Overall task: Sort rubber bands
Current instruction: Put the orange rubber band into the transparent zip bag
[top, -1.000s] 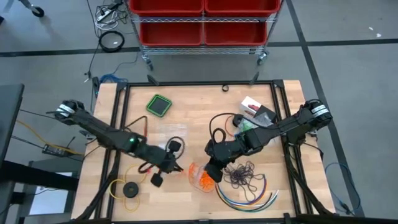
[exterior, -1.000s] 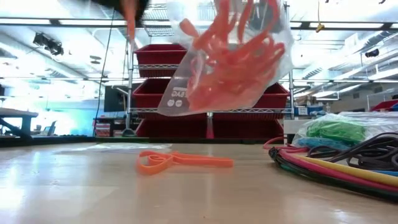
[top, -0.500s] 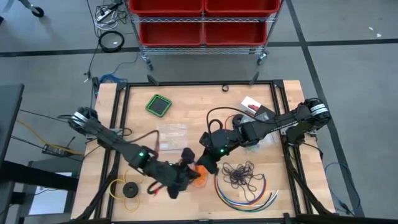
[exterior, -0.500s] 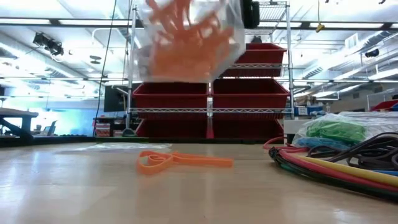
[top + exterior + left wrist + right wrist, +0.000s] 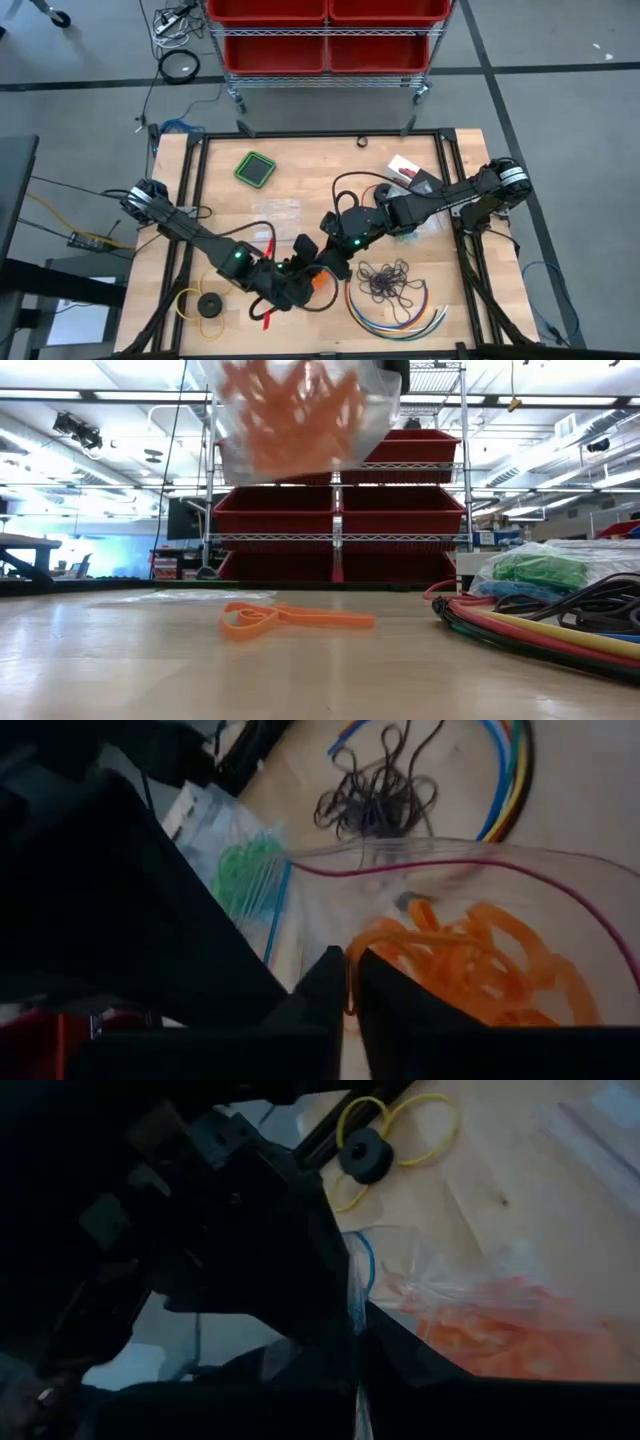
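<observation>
While one orange band [image 5: 290, 619] lies loose on the near table, the clear bag [image 5: 300, 415] of orange rubber bands hangs above it, likely held up between both arms for filling. Left gripper [image 5: 352, 982] barely parted, an orange band between its tips; right gripper [image 5: 356, 1342] pinches the bag's rim.

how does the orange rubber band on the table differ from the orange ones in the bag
The loose orange rubber band lies flat on the table, alone and bare. The bagged orange rubber bands hang above the table as a tangled bunch inside a clear plastic bag. Both are the same orange.
</observation>
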Action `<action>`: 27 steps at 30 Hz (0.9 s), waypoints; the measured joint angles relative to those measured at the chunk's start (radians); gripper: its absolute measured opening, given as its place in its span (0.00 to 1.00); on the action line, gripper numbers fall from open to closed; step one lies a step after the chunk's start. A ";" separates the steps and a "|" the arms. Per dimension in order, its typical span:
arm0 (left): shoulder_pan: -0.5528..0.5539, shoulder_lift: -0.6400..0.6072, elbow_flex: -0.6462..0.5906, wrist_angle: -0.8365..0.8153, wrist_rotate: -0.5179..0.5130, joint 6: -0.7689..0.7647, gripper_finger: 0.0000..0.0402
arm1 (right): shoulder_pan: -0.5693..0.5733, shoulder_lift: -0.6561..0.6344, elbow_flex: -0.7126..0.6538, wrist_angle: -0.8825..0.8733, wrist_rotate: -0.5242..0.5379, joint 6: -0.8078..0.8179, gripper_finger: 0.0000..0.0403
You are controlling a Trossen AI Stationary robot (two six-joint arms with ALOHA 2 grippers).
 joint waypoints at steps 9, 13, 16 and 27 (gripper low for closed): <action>-0.037 0.000 0.047 -0.082 -0.029 -0.054 0.39 | 0.001 -0.001 0.001 0.027 0.009 -0.004 0.01; -0.045 -0.002 0.047 -0.097 -0.046 -0.084 0.47 | 0.001 -0.001 0.001 0.027 0.011 -0.011 0.01; -0.052 -0.014 0.047 -0.101 -0.066 -0.086 0.49 | 0.001 -0.001 0.000 0.031 0.016 -0.016 0.01; -0.064 -0.041 0.245 -0.333 -0.166 -0.123 0.49 | 0.002 0.002 -0.003 0.024 0.006 -0.020 0.01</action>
